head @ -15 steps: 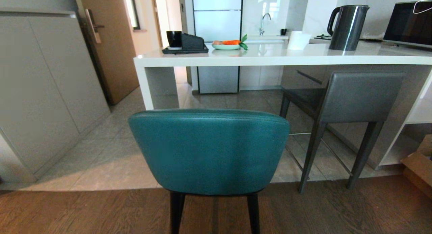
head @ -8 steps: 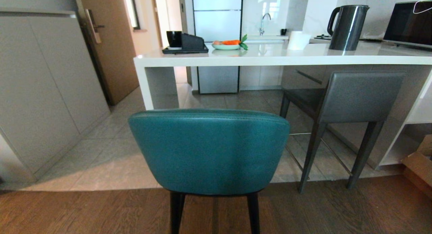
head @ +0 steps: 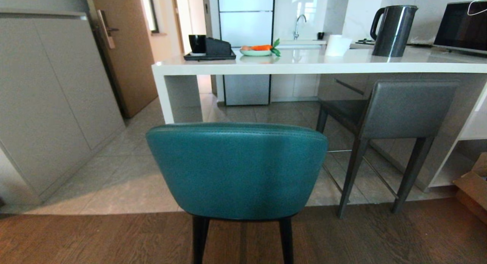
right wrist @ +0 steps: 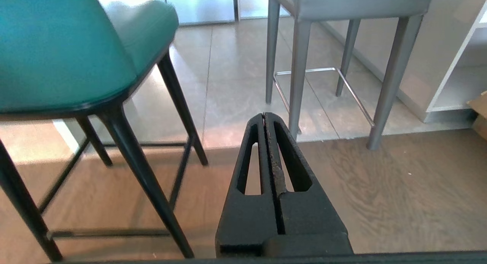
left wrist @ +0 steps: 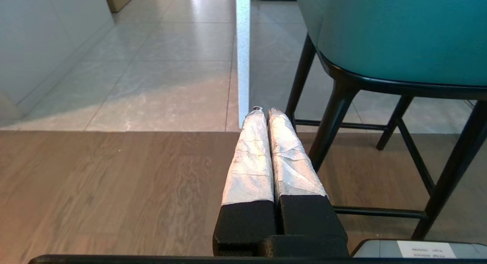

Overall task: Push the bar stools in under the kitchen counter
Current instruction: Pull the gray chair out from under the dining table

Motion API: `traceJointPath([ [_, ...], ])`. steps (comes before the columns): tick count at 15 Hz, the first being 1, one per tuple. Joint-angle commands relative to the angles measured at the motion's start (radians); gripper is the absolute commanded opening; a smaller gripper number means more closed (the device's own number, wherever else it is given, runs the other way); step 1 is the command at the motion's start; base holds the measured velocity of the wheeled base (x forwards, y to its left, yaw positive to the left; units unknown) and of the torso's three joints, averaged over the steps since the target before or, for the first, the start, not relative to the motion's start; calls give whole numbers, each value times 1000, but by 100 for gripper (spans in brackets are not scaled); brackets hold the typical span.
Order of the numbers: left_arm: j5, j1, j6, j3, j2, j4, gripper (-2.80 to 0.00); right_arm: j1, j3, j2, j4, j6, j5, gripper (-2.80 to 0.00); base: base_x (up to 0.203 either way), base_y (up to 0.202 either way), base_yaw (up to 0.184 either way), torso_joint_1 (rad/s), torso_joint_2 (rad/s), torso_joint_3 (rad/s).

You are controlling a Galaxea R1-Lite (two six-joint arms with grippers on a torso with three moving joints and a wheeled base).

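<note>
The teal stool [head: 236,170] stands on the wooden floor [head: 380,237] in front of the table [head: 304,64], well apart from its edge. The grey stool [head: 395,112] stands to the right with its seat under the table. The left end effector [left wrist: 262,112] and the right end effector [right wrist: 264,115] hang low beside the teal stool, both fully closed and holding nothing.

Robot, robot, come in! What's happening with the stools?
Left gripper and right gripper shut, empty, low. Teal stool out from counter; grey stool partly under. Nothing blocking.
</note>
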Motion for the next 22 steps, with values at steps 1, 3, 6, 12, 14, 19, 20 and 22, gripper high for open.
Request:
traceJointPath([
  [1,0,0,0,0,1,1,-280,0,5,2,4,-6,1,-280,0,0,0,0,0,0],
  [3,0,0,2,0,1,1,-280,0,5,2,4,-6,1,-280,1,-89,-1,2,4,2],
  [6,0,0,2,0,1,1,-280,0,5,2,4,-6,1,-280,0,-192,0,5,1,3],
  [12,0,0,0,0,1,1,-280,0,5,2,4,-4,1,-280,0,-194,3,3,3,2],
  [14,0,0,0,0,1,1,-280,0,5,2,4,-4,1,-280,0,-194,2,2,0,-2],
  [19,0,0,0,0,1,1,-280,0,5,2,4,-4,1,-280,0,-197,0,2,0,2],
  [20,0,0,0,0,1,1,-280,0,5,2,4,-4,1,-280,0,-196,1,-1,2,7],
  [22,0,0,0,0,1,1,-280,0,5,2,4,-4,1,-280,0,-192,1,4,0,2],
])
